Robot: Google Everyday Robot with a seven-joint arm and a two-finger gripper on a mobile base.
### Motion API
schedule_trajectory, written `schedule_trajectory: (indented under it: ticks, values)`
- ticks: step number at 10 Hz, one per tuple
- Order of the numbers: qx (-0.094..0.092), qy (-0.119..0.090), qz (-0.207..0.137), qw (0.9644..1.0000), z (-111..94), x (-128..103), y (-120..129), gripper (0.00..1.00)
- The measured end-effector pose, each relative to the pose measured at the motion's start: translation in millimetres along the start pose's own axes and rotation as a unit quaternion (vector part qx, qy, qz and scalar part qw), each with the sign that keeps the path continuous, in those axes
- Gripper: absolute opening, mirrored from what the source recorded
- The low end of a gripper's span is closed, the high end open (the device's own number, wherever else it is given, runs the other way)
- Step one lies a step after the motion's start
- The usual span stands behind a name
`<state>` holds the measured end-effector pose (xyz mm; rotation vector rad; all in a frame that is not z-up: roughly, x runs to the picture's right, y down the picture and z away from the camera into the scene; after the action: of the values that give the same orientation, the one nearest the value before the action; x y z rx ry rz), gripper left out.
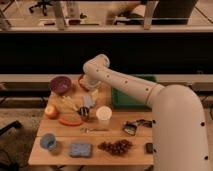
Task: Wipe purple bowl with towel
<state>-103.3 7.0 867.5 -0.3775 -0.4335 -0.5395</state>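
Observation:
The purple bowl (60,84) sits at the table's back left, empty and uncovered. The towel (88,102) is a pale grey-blue patch in the middle of the table, right of the bananas. My gripper (90,98) hangs from the white arm and points down right at the towel, about a bowl's width to the right of and nearer than the purple bowl. The arm hides part of the towel. I cannot tell whether the towel is lifted or lies on the table.
A red-orange bowl (81,82) sits behind the arm. Bananas (67,103), an apple (50,111), a carrot (70,121), a dark cup (83,113) and a white cup (103,115) crowd the gripper. A green tray (127,97) lies right; a blue sponge (80,149) and grapes (116,146) in front.

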Motion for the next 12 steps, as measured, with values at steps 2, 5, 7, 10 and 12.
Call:
schedule_trajectory:
  ticks: [2, 5, 7, 10, 12]
  values:
    - [-0.013, -0.015, 0.008, 0.9998, 18, 6, 2, 0.8]
    - [-0.04, -0.021, 0.002, 0.999, 47, 10, 6, 0.8]
    - [-0.06, -0.018, -0.006, 0.998, 64, 10, 8, 0.8]
    - [-0.095, -0.017, -0.002, 0.9953, 81, 14, 16, 0.8]
    - [-0.113, -0.02, 0.001, 0.9934, 83, 12, 21, 0.8]
